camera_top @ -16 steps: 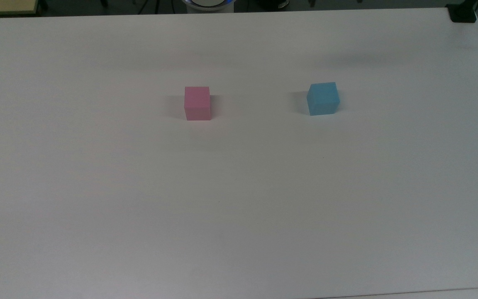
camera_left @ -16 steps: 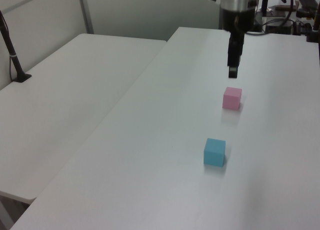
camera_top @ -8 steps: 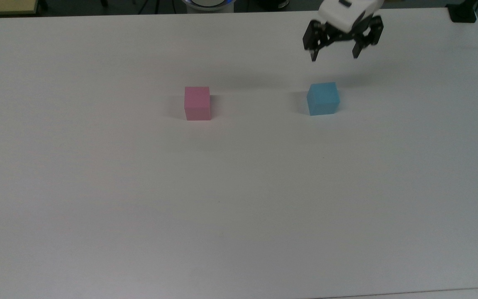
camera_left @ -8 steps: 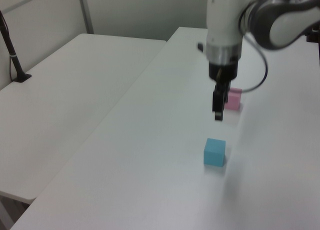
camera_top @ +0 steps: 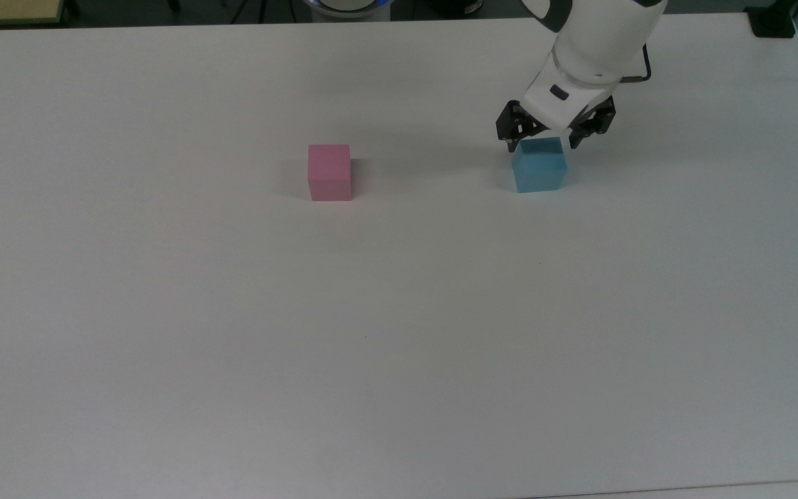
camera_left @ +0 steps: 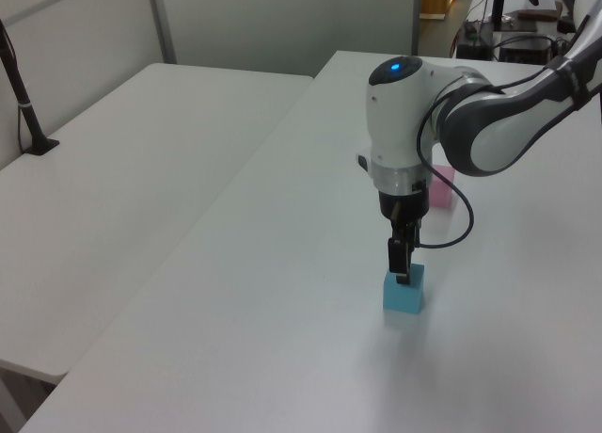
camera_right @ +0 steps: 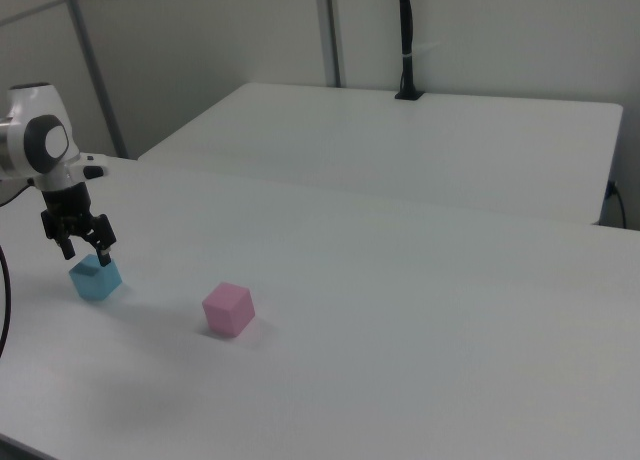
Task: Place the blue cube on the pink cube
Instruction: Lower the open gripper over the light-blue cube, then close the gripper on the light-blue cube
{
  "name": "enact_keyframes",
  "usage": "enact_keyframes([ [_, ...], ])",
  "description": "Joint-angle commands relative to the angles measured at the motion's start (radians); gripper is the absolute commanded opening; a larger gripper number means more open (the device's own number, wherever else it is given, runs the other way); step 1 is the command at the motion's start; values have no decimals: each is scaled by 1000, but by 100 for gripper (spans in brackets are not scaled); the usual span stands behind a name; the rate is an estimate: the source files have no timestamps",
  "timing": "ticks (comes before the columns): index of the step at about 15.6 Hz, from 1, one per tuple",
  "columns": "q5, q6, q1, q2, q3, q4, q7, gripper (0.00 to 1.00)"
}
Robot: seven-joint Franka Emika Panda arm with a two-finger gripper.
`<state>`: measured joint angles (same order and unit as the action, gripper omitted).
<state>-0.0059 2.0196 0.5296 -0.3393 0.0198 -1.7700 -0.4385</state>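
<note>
The blue cube (camera_top: pixel 539 170) sits flat on the white desk (camera_top: pixel 399 333), toward the top view's right, and right above it hangs the end effector (camera_top: pixel 543 142), its black fingers spread wide with one tip off each side of the cube's upper edge. In the right view the two fingers (camera_right: pixel 102 248) straddle the cube's top from above, tips just at the level of its upper face, not pressed against it, nothing held between them. In the left view the end effector (camera_left: pixel 402 268) points straight down, its dark tip meeting the top of the blue cube (camera_left: pixel 404 294), with the white arm (camera_left: pixel 470 122) curving away to the left view's right and a thin black cable looping beside the wrist. Over to the top view's left, well apart from the blue one, the pink cube (camera_top: pixel 330 172) rests alone on the desk. In the right view the pink cube (camera_right: pixel 229 309) lies to the right of the blue cube (camera_right: pixel 96 278), and a second white desk (camera_right: pixel 400 140) stands behind.
</note>
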Motion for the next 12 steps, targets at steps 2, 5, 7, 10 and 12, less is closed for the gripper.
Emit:
enact_keyframes([
  [2,0,73,7,-26,9,-22,-16,100],
  [5,-9,102,6,-43,14,-31,-16,100],
  [7,-14,106,7,-46,14,-31,-14,100],
  [10,-25,108,7,-46,17,-31,-14,47],
  [12,-26,108,6,-47,17,-31,-9,18],
])
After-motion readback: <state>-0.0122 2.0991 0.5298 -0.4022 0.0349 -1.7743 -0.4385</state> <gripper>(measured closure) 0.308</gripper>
